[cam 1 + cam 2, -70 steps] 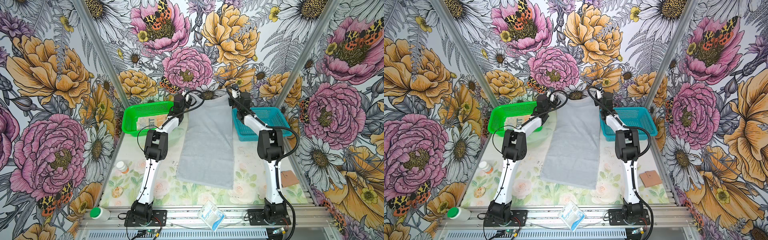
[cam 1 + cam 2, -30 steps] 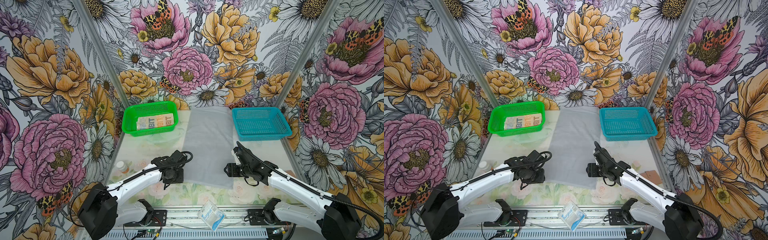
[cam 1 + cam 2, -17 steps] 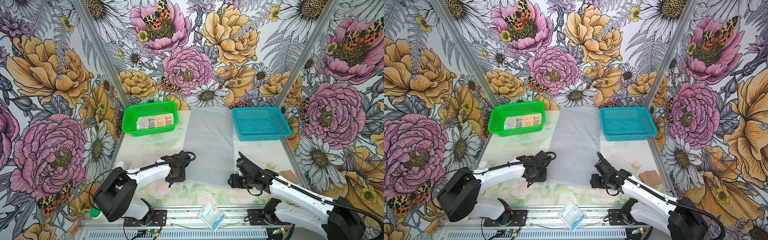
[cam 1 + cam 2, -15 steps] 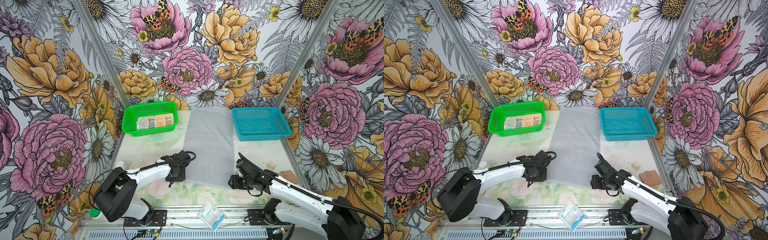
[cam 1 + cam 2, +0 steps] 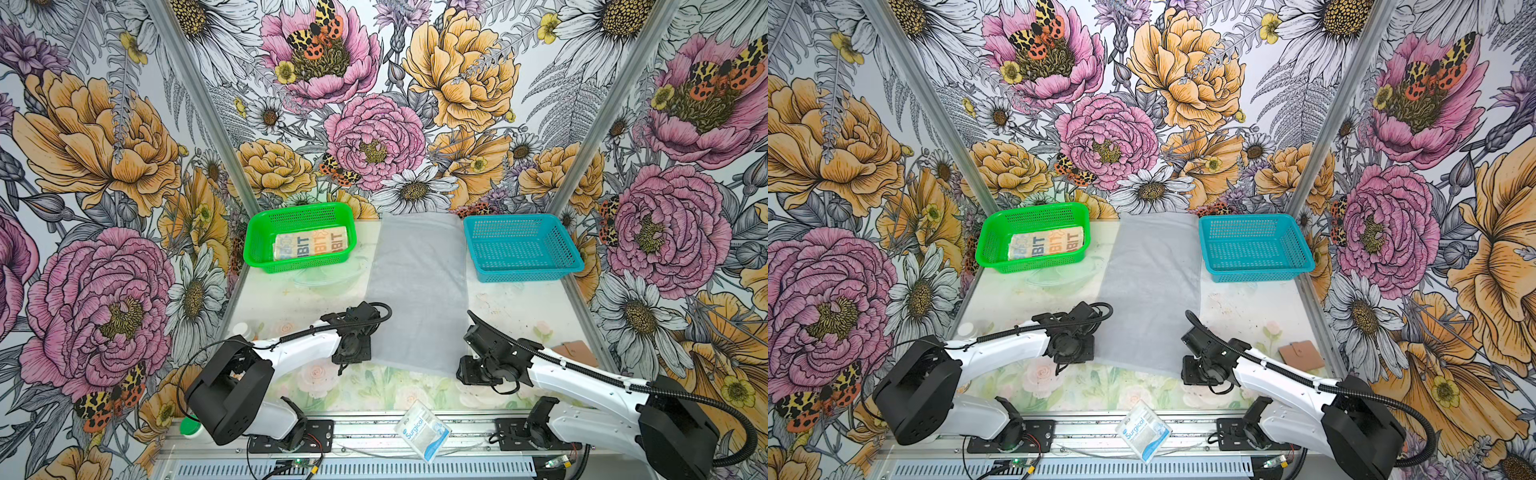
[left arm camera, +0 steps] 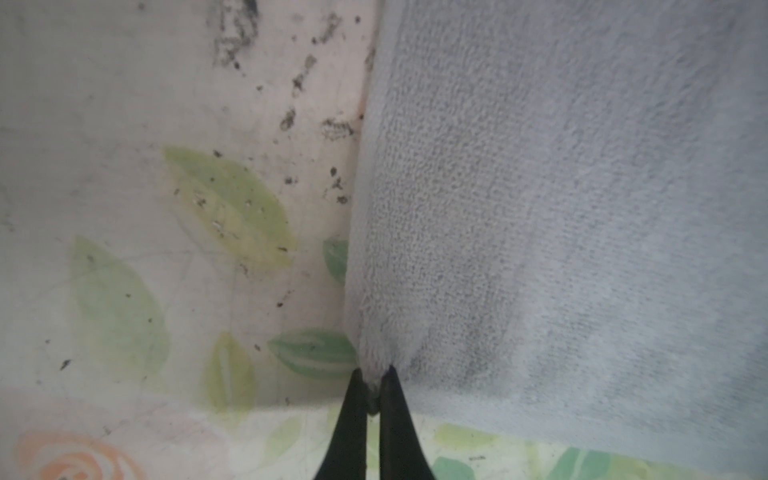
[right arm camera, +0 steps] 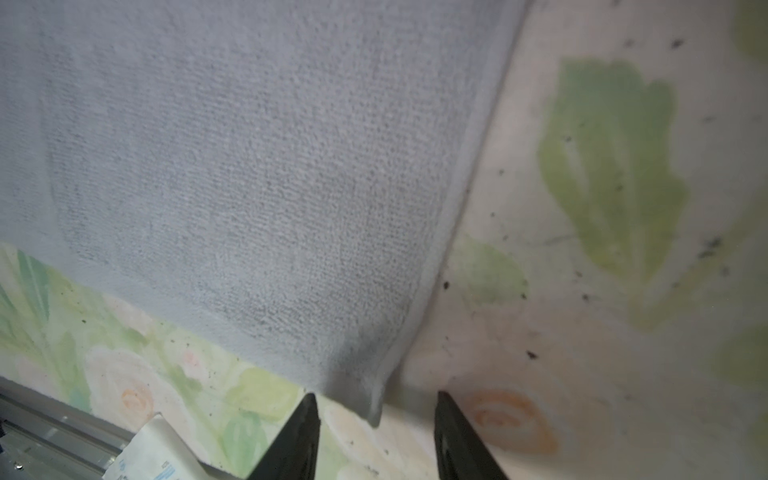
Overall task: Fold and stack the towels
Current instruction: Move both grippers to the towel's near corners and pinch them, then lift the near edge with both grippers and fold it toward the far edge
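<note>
A plain light grey towel point(image 5: 415, 291) point(image 5: 1150, 291) lies flat along the middle of the table, from the back wall toward the front. My left gripper point(image 6: 373, 374) is at its near left corner, shut on a pinch of the cloth point(image 6: 540, 208); in a top view its head point(image 5: 353, 349) covers that corner. My right gripper point(image 7: 376, 397) is at the near right corner point(image 5: 473, 370). It is open, with the corner tip of the towel point(image 7: 291, 187) between its fingers and touching neither. A folded towel with "RABBIT" lettering point(image 5: 309, 245) point(image 5: 1046, 245) lies in the green basket point(image 5: 257, 232).
An empty blue basket point(image 5: 521, 249) stands at the back right. A "Surgical" packet point(image 5: 422, 428) lies on the front rail. A white bottle point(image 5: 243, 330) stands at the left edge and a green-capped one point(image 5: 191, 426) at the front left. A brown wallet point(image 5: 575, 347) lies right.
Both arms have come from the towel's far end to its near corners. The left gripper has closed on the left corner. The right gripper's fingers have narrowed around the right corner.
</note>
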